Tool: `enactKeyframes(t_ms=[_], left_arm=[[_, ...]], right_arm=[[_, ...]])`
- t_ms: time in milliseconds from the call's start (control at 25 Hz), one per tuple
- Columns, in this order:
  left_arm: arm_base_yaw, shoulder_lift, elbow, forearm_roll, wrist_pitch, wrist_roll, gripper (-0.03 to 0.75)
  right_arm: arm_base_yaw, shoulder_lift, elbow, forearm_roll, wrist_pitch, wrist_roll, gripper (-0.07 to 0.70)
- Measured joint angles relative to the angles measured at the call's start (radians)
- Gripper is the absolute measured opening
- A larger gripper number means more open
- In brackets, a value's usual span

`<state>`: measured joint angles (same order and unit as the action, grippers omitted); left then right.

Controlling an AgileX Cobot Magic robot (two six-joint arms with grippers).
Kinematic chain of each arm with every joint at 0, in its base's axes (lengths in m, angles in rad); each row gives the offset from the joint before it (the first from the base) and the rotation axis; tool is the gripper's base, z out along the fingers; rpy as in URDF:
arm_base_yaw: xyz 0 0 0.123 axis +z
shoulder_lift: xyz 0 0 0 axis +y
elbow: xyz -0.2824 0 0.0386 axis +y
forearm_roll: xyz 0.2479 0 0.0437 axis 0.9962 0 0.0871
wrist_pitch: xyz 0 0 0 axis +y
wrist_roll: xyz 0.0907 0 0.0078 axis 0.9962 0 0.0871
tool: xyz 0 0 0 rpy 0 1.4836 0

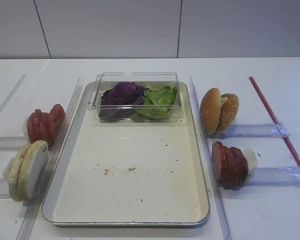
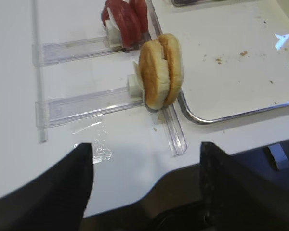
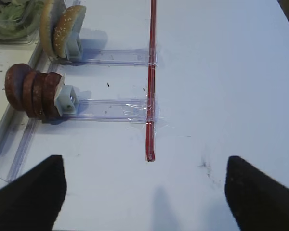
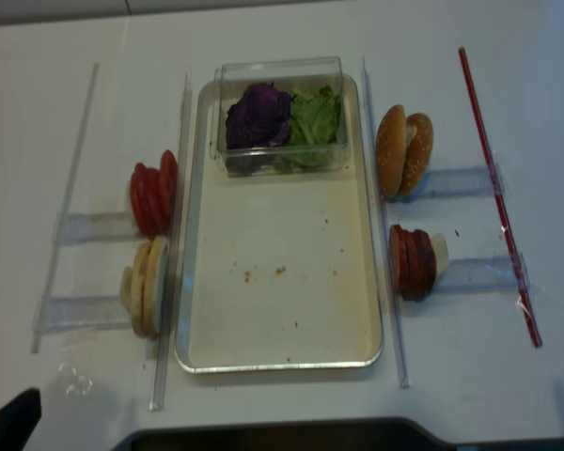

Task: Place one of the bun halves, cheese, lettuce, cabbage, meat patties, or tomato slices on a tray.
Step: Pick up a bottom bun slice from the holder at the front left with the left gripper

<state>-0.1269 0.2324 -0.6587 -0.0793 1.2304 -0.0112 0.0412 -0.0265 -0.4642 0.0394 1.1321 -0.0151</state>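
Note:
The cream tray (image 1: 140, 200) lies mid-table, bare but for crumbs and a box. In that box at its far end are purple cabbage (image 1: 122, 95) and green lettuce (image 1: 160, 97). Pale bun halves (image 2: 161, 70) stand on edge left of the tray, with tomato slices (image 2: 127, 19) behind them. Meat patties (image 3: 33, 91) stand on edge right of the tray. No cheese is in view. My left gripper (image 2: 147, 154) hangs open over the table's front edge, short of the bun halves and holding nothing. My right gripper (image 3: 144, 168) is open over bare table right of the patties.
Sesame-seeded bun halves (image 1: 219, 111) stand behind the patties. Clear plastic rails (image 2: 82, 103) hold each stack, and long clear strips (image 1: 202, 125) flank the tray. A red strip (image 3: 151, 72) is taped along the table at the right. The clear box (image 1: 137, 95) sits on the tray's far end.

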Motion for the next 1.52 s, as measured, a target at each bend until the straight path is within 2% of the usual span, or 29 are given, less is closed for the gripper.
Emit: enactKeyframes(t_ms=[600, 760, 1040, 1520], left_arm=[[-0.276, 0.506, -0.191, 0.031, -0.002, -0.008, 0.468], [-0.337, 0.648, -0.241, 0.071, -0.009, -0.065, 0.468], [-0.349, 0.835, -0.328, 0.096, -0.099, -0.271, 0.465], [-0.349, 1.056, -0.396, 0.098, -0.117, -0.353, 0.461]], right_arm=[[0.000, 0.000, 0.000, 0.000, 0.000, 0.000, 0.689], [0.000, 0.000, 0.000, 0.000, 0.000, 0.000, 0.689], [0.000, 0.000, 0.000, 0.000, -0.002, 0.000, 0.689], [0.000, 0.000, 0.000, 0.000, -0.002, 0.000, 0.689]])
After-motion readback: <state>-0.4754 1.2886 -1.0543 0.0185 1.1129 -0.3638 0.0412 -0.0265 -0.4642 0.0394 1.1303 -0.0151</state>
